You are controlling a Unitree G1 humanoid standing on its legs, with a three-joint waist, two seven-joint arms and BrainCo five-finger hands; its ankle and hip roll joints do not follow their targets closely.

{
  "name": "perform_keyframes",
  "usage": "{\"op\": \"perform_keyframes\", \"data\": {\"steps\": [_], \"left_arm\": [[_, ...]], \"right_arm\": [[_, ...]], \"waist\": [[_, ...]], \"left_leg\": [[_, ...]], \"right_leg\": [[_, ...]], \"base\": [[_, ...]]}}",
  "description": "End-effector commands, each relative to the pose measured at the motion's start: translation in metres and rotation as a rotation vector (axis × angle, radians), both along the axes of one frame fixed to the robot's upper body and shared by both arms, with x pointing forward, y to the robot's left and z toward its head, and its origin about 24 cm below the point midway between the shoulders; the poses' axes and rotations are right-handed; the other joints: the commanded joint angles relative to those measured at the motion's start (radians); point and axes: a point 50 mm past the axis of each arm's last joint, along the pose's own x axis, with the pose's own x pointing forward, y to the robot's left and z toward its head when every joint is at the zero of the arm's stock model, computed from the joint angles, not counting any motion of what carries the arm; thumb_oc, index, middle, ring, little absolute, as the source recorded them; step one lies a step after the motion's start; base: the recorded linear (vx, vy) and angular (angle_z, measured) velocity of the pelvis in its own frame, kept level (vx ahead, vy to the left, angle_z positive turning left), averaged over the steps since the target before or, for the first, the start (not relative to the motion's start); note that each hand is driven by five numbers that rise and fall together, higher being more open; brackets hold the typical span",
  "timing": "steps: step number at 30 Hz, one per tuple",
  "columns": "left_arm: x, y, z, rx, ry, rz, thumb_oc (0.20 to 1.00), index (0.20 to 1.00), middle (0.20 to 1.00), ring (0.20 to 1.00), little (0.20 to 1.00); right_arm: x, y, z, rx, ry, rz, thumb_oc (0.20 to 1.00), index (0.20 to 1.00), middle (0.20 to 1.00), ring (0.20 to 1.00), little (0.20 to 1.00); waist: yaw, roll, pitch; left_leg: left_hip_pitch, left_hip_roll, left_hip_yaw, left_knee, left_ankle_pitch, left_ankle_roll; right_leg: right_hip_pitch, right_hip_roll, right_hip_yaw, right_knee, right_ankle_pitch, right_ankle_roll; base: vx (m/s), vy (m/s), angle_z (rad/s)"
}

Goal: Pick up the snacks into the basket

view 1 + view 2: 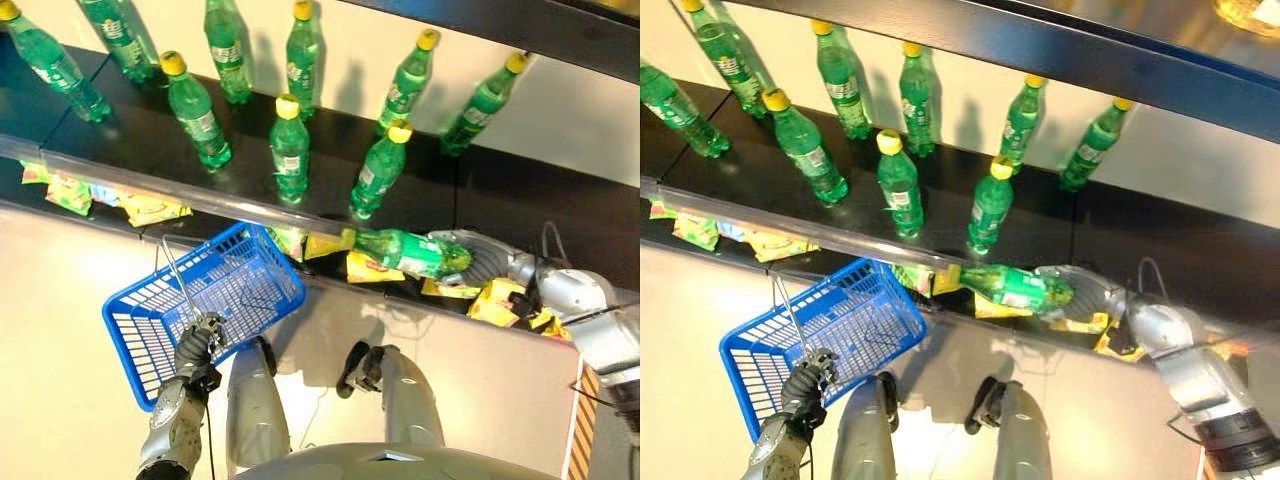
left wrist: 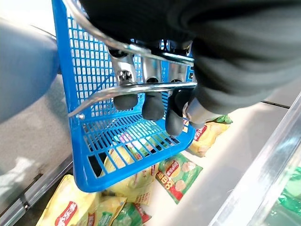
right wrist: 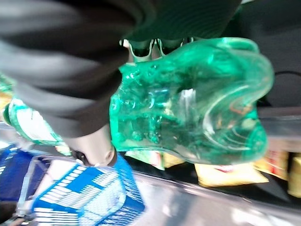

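**Bottle in hand, basket waiting below the shelf edge**

Below the shelf edge, the right hand [image 1: 483, 262] has its fingers wrapped round the base of a green bottle [image 1: 408, 252], carried on its side with the yellow cap toward the basket [image 1: 250, 262]. Held that way, it looks set to travel neck-first to the basket's open mouth. The right wrist view shows the bottle's clear green bottom swelling past the dark cover, with the basket's blue mesh lower down.

The left hand [image 1: 198, 340] is clenched on the basket's wire handle [image 2: 136, 88]; its dark fingertips hook over the wire in the left wrist view. The basket hangs tilted, its mouth turned up toward the shelf, probably to catch whatever comes over. Its floor looks bare through the mesh, so by my reading nothing has gone in yet.

Snack bags [image 1: 500, 300], yellow and green, lie on the lower shelf, some just beside the right hand and more [image 1: 150, 208] off to the left. More bottles [image 1: 289, 150] stand upright on the dark shelf above.

The right hand's fingertips are hidden behind the bottle, so how firm the hold is cannot be judged. The shelf rail cuts off several snack bags. The left wrist view shows packets under the basket; whether any touch it is unclear.
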Motion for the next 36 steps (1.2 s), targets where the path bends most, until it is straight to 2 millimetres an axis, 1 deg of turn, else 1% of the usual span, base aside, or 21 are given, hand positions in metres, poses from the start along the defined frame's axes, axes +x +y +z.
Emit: {"op": "perform_keyframes", "data": {"steps": [1,2,3,4,6,7,11,13,16,17,18,19,20,21,22,23,24,25,27,31,36], "left_arm": [[0.024,-0.005,0.046,0.121,-0.216,-0.144,0.200,0.200,0.200,0.200,0.200],[0.023,-0.004,0.046,0.122,-0.216,-0.141,0.200,0.200,0.200,0.200,0.200],[0.025,-0.006,0.051,0.125,-0.232,-0.157,0.200,0.200,0.200,0.200,0.200],[0.025,-0.005,0.051,0.126,-0.232,-0.154,0.200,0.200,0.200,0.200,0.200],[0.027,-0.006,0.058,0.125,-0.256,-0.160,0.200,0.200,0.200,0.200,0.200],[0.027,-0.005,0.059,0.126,-0.257,-0.157,0.200,0.200,0.200,0.200,0.200],[0.031,-0.006,0.069,0.150,-0.277,-0.171,0.200,0.200,0.200,0.200,0.200],[0.034,-0.007,0.072,0.156,-0.285,-0.172,0.200,0.200,0.200,0.200,0.200],[0.035,-0.007,0.074,0.154,-0.296,-0.161,0.200,0.200,0.200,0.200,0.200],[0.038,-0.008,0.077,0.154,-0.309,-0.148,0.200,0.200,0.200,0.200,0.200],[0.039,-0.008,0.078,0.152,-0.311,-0.143,0.200,0.200,0.200,0.200,0.200],[0.039,-0.008,0.078,0.153,-0.313,-0.142,0.200,0.200,0.200,0.200,0.200],[0.040,-0.008,0.079,0.153,-0.319,-0.139,0.200,0.200,0.200,0.200,0.200],[0.042,-0.010,0.082,0.152,-0.331,-0.140,0.200,0.200,0.200,0.200,0.200],[0.042,-0.010,0.082,0.154,-0.331,-0.137,0.200,0.200,0.200,0.200,0.200],[0.043,-0.011,0.083,0.152,-0.335,-0.138,0.200,0.200,0.200,0.200,0.200],[0.044,-0.012,0.083,0.148,-0.339,-0.141,0.200,0.200,0.200,0.200,0.200],[0.045,-0.015,0.085,0.147,-0.350,-0.145,0.200,0.200,0.200,0.200,0.200],[0.045,-0.016,0.086,0.143,-0.353,-0.146,0.200,0.200,0.200,0.200,0.200],[0.048,-0.023,0.092,0.130,-0.386,-0.153,0.200,0.200,0.200,0.200,0.200],[0.051,-0.030,0.104,0.117,-0.442,-0.178,0.200,0.200,0.200,0.200,0.200]], "right_arm": [[0.005,0.041,0.045,0.050,-0.197,0.178,0.200,0.200,0.200,0.200,0.200],[0.006,0.042,0.045,0.051,-0.198,0.180,0.200,0.200,0.200,0.200,0.200],[0.010,0.060,0.047,0.065,-0.209,0.226,0.200,0.200,0.200,0.200,0.200],[0.010,0.061,0.047,0.065,-0.210,0.228,0.200,0.200,0.200,0.200,0.200],[0.017,0.090,0.049,0.093,-0.215,0.291,0.200,0.200,0.200,0.200,0.200],[0.018,0.091,0.049,0.093,-0.216,0.293,0.200,0.200,0.200,0.200,0.200],[0.036,0.135,0.045,0.106,-0.197,0.336,0.200,0.200,0.200,0.200,0.200],[0.042,0.150,0.041,0.100,-0.182,0.342,0.200,0.200,0.200,0.200,0.200],[0.047,0.162,0.032,0.105,-0.146,0.341,0.200,0.200,0.200,0.200,0.200],[0.051,0.172,0.023,0.099,-0.113,0.341,0.200,0.200,0.200,0.200,0.200],[0.052,0.177,0.019,0.096,-0.102,0.339,0.200,0.200,0.200,0.200,0.200],[0.053,0.178,0.019,0.096,-0.105,0.340,0.200,0.200,0.200,0.200,0.200],[0.054,0.183,0.015,0.091,-0.092,0.342,0.200,0.200,0.200,0.200,0.200],[0.055,0.190,0.005,0.083,-0.049,0.339,0.200,0.200,0.200,0.200,0.200],[0.055,0.192,0.005,0.085,-0.052,0.341,0.200,0.200,0.200,0.200,0.200],[0.056,0.198,0.003,0.081,-0.048,0.351,0.200,0.200,0.200,0.200,0.200],[0.055,0.203,-0.002,0.085,-0.018,0.355,0.200,0.200,0.200,0.200,0.200],[0.054,0.212,-0.008,0.086,0.004,0.365,0.200,0.200,0.200,0.200,0.200],[0.054,0.217,-0.012,0.089,0.024,0.365,0.200,0.200,0.200,0.200,0.200],[0.050,0.240,-0.031,0.121,0.107,0.360,0.200,0.200,0.200,0.200,0.200],[0.048,0.256,-0.039,0.142,0.141,0.344,0.200,0.200,0.200,0.200,0.200]], "waist": [[0.036,0.007,-0.025],[0.033,0.006,-0.025],[0.053,0.004,-0.020],[0.050,0.003,-0.019],[0.077,-0.001,-0.008],[0.075,-0.002,-0.008],[0.116,-0.005,0.009],[0.127,-0.006,0.014],[0.134,-0.007,0.020],[0.145,-0.007,0.024],[0.150,-0.007,0.024],[0.150,-0.007,0.028],[0.152,-0.008,0.030],[0.162,-0.005,0.028],[0.160,-0.007,0.029],[0.163,-0.007,0.033],[0.167,-0.005,0.031],[0.171,-0.005,0.033],[0.174,-0.004,0.031],[0.186,0.004,0.035],[0.200,0.017,0.042]], "left_leg": [[-0.019,-0.009,0.041,-0.005,0.049,0.044],[-0.019,-0.009,0.041,-0.004,0.049,0.044],[-0.026,-0.013,0.034,-0.002,0.051,0.046],[-0.027,-0.013,0.034,-0.002,0.051,0.046],[-0.039,-0.018,0.024,-0.001,0.055,0.048],[-0.039,-0.018,0.024,-0.001,0.055,0.048],[-0.052,-0.030,0.010,-0.011,0.063,0.055],[-0.058,-0.033,0.003,-0.011,0.065,0.055],[-0.063,-0.036,0.000,-0.011,0.067,0.056],[-0.066,-0.039,-0.003,-0.011,0.069,0.056],[-0.059,-0.041,-0.016,-0.002,0.043,0.044],[-0.066,-0.039,-0.005,-0.007,0.066,0.056],[-0.064,-0.040,-0.006,-0.009,0.066,0.057],[-0.056,-0.044,-0.020,-0.005,0.043,0.046],[-0.055,-0.043,-0.021,-0.006,0.043,0.046],[-0.063,-0.042,-0.010,-0.012,0.068,0.057],[-0.056,-0.046,-0.023,-0.004,0.043,0.046],[-0.063,-0.046,-0.014,-0.013,0.068,0.058],[-0.055,-0.047,-0.027,-0.002,0.040,0.044],[-0.050,-0.051,-0.030,-0.002,0.037,0.044],[-0.047,-0.056,-0.034,-0.002,0.039,0.044]], "right_leg": [[0.013,0.003,0.008,-0.077,0.121,0.096],[0.014,0.003,0.008,-0.077,0.121,0.096],[0.013,0.004,0.001,-0.078,0.121,0.093],[0.013,0.004,0.000,-0.078,0.121,0.093],[0.011,0.004,-0.011,-0.082,0.126,0.089],[0.011,0.005,-0.011,-0.082,0.126,0.089],[0.010,0.006,-0.023,-0.092,0.138,0.089],[0.011,0.004,-0.030,-0.095,0.139,0.087],[0.011,0.004,-0.034,-0.095,0.141,0.086],[0.012,0.004,-0.037,-0.095,0.141,0.085],[0.018,0.007,-0.025,-0.083,0.119,0.099],[0.013,0.003,-0.038,-0.093,0.138,0.085],[0.015,0.003,-0.039,-0.094,0.138,0.085],[0.022,0.008,-0.027,-0.084,0.118,0.098],[0.023,0.008,-0.027,-0.085,0.118,0.098],[0.021,0.004,-0.043,-0.096,0.137,0.083],[0.026,0.009,-0.029,-0.085,0.116,0.097],[0.024,0.006,-0.045,-0.095,0.134,0.082],[0.031,0.009,-0.033,-0.083,0.111,0.097],[0.034,0.005,-0.036,-0.078,0.107,0.098],[0.039,0.002,-0.039,-0.074,0.104,0.099]], "base": [[-0.02,-0.019,0.10],[-0.03,-0.025,0.15],[-0.02,-0.017,0.13],[-0.05,-0.030,0.11],[-0.04,-0.030,0.08],[-0.03,-0.020,0.14],[-0.04,-0.013,0.09],[-0.03,-0.014,0.06],[-0.02,-0.002,0.21],[0.07,-0.011,0.13],[-0.01,-0.004,0.09],[0.01,0.000,0.05],[0.00,0.001,0.06],[0.08,-0.006,0.07],[0.00,0.000,0.04],[0.00,0.001,0.03],[-0.06,0.009,-0.02],[0.09,-0.006,0.01],[0.05,-0.001,0.05],[0.01,0.004,0.03],[0.00,0.000,0.00]]}}
